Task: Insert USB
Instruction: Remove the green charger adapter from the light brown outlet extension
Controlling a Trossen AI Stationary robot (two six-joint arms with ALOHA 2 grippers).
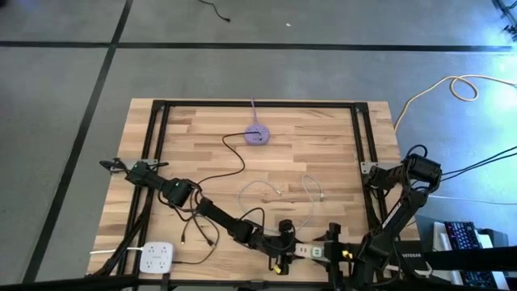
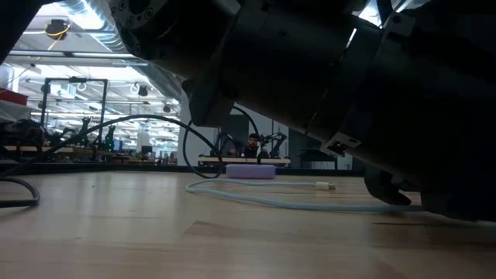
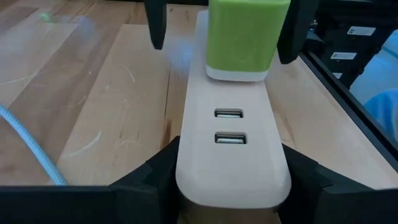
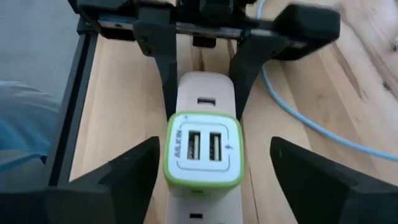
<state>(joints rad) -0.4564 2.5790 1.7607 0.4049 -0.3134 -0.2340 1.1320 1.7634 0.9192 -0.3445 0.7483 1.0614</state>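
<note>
A cream power strip (image 3: 231, 143) lies along the table's near edge with my left gripper (image 3: 229, 171) shut on it; it also shows in the high view (image 1: 311, 251). A green-rimmed USB charger (image 4: 204, 149) stands plugged into the strip's top, its two ports facing up. My right gripper (image 4: 208, 171) is open, one finger on either side of the charger and clear of it. A white USB cable (image 1: 283, 191) lies loose mid-table, its plug (image 2: 325, 185) resting on the wood. My left gripper pinches the strip's two long sides (image 3: 180, 163) between its fingers, at the end with the two USB sockets (image 3: 229, 126). The fingers come slanting down from the table's left and lie along the strip. The strip sits level, low over the tabletop.
A purple hub (image 1: 257, 136) with a black cord sits toward the far edge. A white multi-socket block (image 1: 157, 259) lies at the near left corner. A black frame rail (image 4: 71, 99) runs beside the strip. Bare wood (image 1: 323, 145) spreads over the table's middle and far right.
</note>
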